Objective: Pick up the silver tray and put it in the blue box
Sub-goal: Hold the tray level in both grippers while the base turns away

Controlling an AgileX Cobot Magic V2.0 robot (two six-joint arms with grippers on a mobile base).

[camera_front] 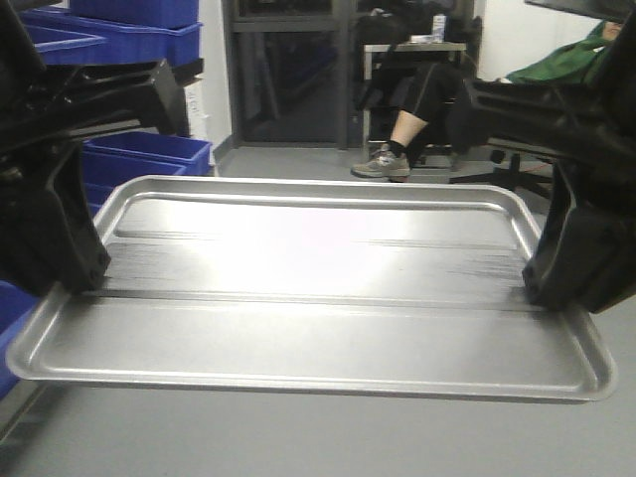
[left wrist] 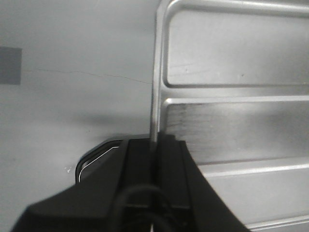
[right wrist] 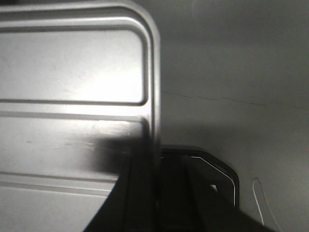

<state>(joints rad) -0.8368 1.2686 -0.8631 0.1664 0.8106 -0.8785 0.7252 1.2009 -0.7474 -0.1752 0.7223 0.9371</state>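
Shiny rectangular metal silver tray (camera_front: 308,318) pinched at opposite rims by left gripper (left wrist: 155,145), right gripper (right wrist: 155,162). Likely stiff, light, slick; keep level.

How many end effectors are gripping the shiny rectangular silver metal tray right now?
2. The left end effector clamps the left short rim of the shiny rectangular silver metal tray; the right end effector clamps its right short rim.

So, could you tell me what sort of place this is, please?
Probably a workshop or storeroom that doubles as an office: stacked blue bins stand at the left, a person sits by a desk at the back, and dark glass doors close off the far wall.
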